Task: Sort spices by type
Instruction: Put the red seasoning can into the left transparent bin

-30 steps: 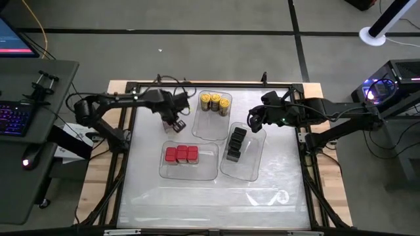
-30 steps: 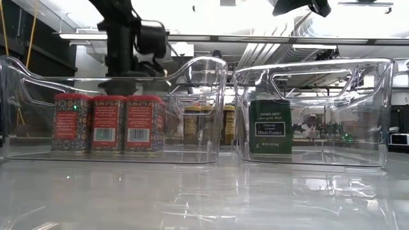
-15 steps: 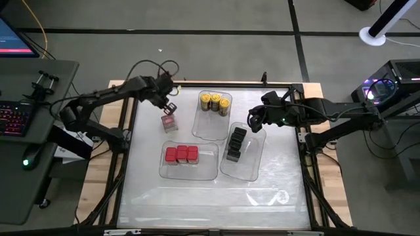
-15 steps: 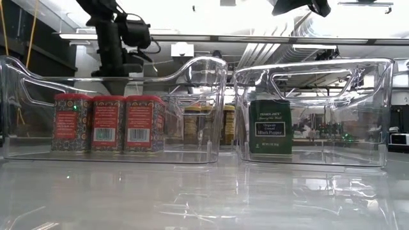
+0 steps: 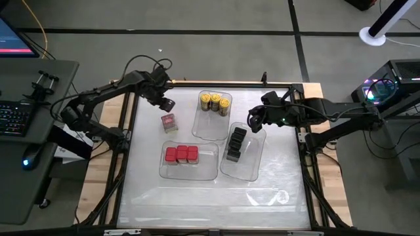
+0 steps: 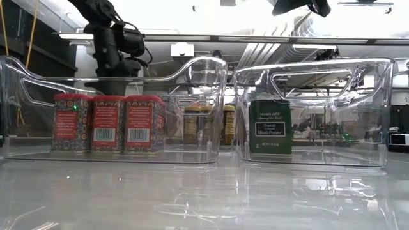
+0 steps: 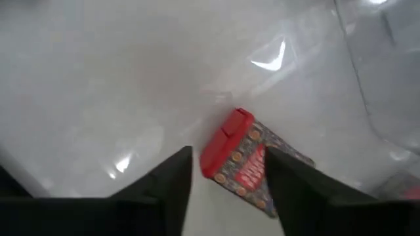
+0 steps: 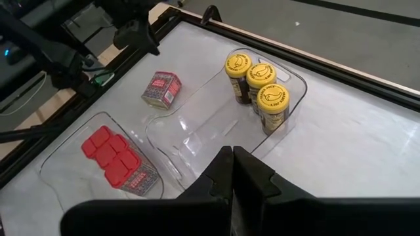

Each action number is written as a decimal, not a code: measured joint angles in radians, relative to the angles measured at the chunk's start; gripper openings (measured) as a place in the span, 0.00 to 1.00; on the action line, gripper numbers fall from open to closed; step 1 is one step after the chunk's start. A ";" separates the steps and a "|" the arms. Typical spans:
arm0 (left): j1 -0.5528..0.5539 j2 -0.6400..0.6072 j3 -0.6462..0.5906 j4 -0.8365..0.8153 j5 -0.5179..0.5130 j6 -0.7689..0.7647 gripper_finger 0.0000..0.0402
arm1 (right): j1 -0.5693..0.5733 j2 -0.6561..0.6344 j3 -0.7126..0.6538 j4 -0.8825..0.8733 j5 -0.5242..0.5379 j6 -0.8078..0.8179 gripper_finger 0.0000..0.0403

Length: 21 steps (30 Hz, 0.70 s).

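Observation:
A loose red-lidded spice tin (image 5: 169,122) lies on its side on the table, between the red tins' tray and the far-left corner. My left gripper (image 5: 167,104) hovers open just beyond it toward the far edge; in its wrist view the tin (image 7: 243,160) shows past the gripper (image 7: 230,156). Three red tins (image 5: 181,154) stand in the near-left tray. Three yellow-lidded jars (image 5: 215,102) stand in the far tray. The dark tins (image 5: 236,143) stand in the right tray. My right gripper (image 5: 252,122) waits shut above that tray's far end.
Three clear trays crowd the table's middle: the red tins' tray (image 5: 207,170), the yellow jars' tray (image 5: 209,128) and the dark tins' tray (image 5: 252,167). Bare table lies along the near edge. The frame's rails (image 5: 131,131) run along the table's sides.
My left gripper has risen off the loose red tin and drawn back toward the far-left corner. The tin stays lying on its side on the table. The right arm has kept still.

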 joint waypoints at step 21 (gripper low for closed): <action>-0.382 -0.131 -0.248 0.177 -0.318 -1.050 0.73 | 0.000 0.000 0.000 -0.034 -0.009 -0.027 0.00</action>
